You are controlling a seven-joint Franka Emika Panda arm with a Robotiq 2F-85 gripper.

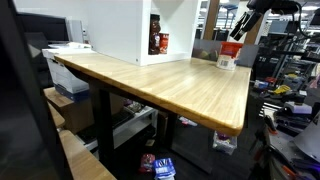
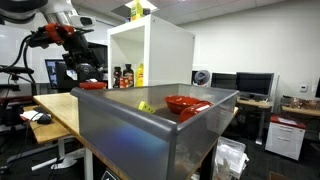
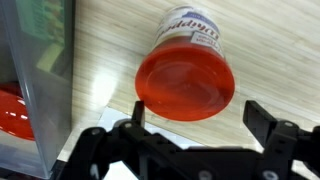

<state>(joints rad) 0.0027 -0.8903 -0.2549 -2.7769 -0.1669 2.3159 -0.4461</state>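
Observation:
A jar with a red lid (image 3: 186, 82) and a white label stands on the wooden table (image 3: 260, 50). In the wrist view I look down on the lid. My gripper (image 3: 197, 108) is open, with one finger on each side of the lid's near edge, and holds nothing. In both exterior views the gripper (image 1: 240, 28) (image 2: 88, 70) hangs just above the jar (image 1: 229, 52) (image 2: 92, 85) at the table's far end. The fingers do not touch the jar.
A white open cabinet (image 2: 150, 55) (image 1: 150, 30) stands on the table with bottles (image 2: 128, 76) inside. A clear plastic bin (image 2: 150, 135) holds a red bowl (image 2: 185, 103) and a yellow item (image 2: 146, 106). The bin's wall shows in the wrist view (image 3: 40, 70). Desks and monitors stand around.

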